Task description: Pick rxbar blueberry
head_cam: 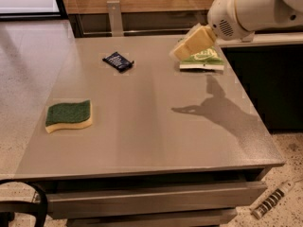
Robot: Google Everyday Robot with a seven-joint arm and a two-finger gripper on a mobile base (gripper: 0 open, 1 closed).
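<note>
step: approach | my gripper hangs over the green chip bag, table far right; its opening I cannot tell | rxbar blueberry lies flat, well apart leftward, so I judge a sideways reach comes first
</note>
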